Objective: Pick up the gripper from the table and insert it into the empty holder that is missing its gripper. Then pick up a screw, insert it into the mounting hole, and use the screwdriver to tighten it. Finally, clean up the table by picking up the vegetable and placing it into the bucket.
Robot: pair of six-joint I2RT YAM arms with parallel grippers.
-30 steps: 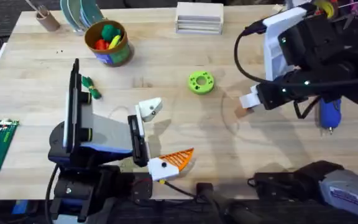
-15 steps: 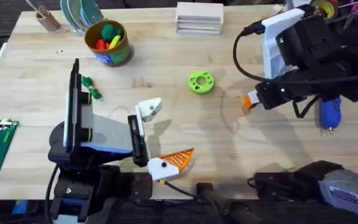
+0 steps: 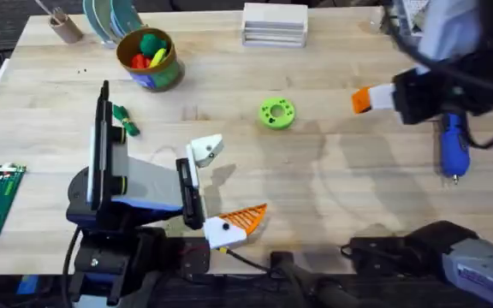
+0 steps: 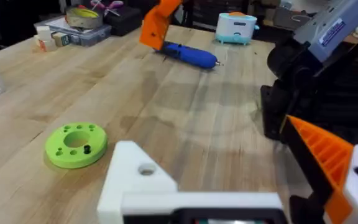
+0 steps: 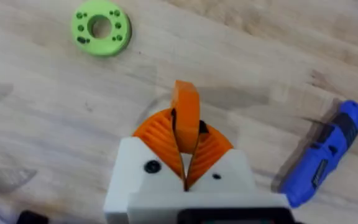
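Right gripper (image 5: 186, 163) pads closed tight on the gripper (image 5: 186, 111), lifted, sticking out past the fingertips. Light, stiff, ribbed plastic; base grip looks secure. Left gripper (image 3: 215, 186) fingers apart, empty

We can read no text, number or brand anywhere. A printed label (image 4: 332, 30) sits on the grey arm link in the left wrist view, and another (image 3: 476, 270) in the overhead view, but their lettering is too small to make out.
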